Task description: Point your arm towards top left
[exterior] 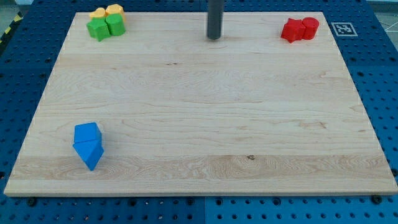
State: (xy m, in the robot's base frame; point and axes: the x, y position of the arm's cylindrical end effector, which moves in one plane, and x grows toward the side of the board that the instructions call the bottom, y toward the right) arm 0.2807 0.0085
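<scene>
Top-left corner of the surface (186, 124) is where the task sends my tip (214, 37), and that corner lies well to the view's left of the tip, at about the same height in the view. No jaws exist on this arm; it ends in a plain dark rod, so nothing is held and nothing can be taken hold of, only nudged. The tip stands near the top edge, a little right of the middle, touching no block. By the look of it the move is a bare slide over smooth wood, with no load on the rod. Crowding the corner is a cluster: a yellow pair (107, 11) at the very top and a green pair (107, 26) just below it, all touching or nearly so. I judge these to be small, light, stiff pieces that would skid easily if the rod's side met them, so a straight run left along the top edge risks shoving them off the surface. Between the tip and that cluster the wood is bare. To the view's right of the tip, well apart, sit two red blocks (299, 29) pressed together. Far below and left, near the bottom corner, two blue blocks (88, 145) lie stacked against each other, out of the path.
</scene>
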